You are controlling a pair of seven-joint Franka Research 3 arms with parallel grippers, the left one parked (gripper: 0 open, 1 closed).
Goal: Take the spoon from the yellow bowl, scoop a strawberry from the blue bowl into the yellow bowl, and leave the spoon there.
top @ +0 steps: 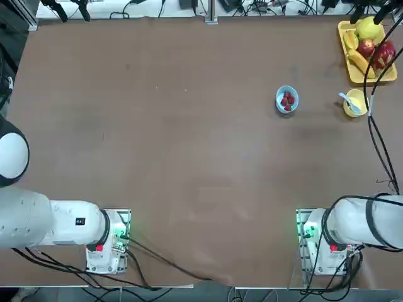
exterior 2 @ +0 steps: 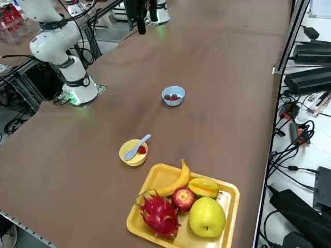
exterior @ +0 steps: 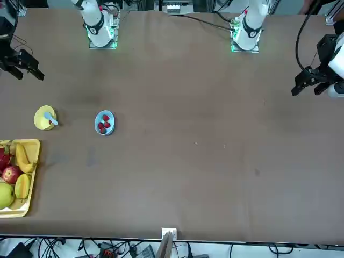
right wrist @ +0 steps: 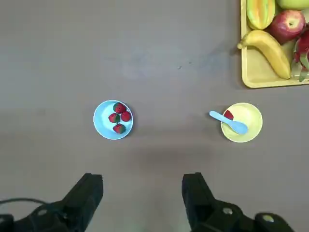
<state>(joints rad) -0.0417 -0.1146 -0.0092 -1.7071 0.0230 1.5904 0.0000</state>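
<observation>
The pale spoon (right wrist: 230, 122) lies in the small yellow bowl (right wrist: 250, 126), its handle sticking out over the rim toward the blue bowl (right wrist: 99, 121). A red strawberry (right wrist: 228, 115) sits in the yellow bowl beside the spoon. The blue bowl (top: 279, 98) holds several strawberries (right wrist: 118, 118) and stands left of the yellow bowl (top: 359, 108) in the top view. My right gripper (right wrist: 142, 179) hangs open and empty high above the table, on the robot's side of both bowls and touching nothing. In the front view it shows at the far left (exterior: 21, 63).
A rectangular yellow fruit tray (exterior 2: 228, 195) with a banana, an apple, a dragon fruit and other fruit stands just beyond the yellow bowl at the table's far right corner. Cables (top: 378, 135) trail along the right edge.
</observation>
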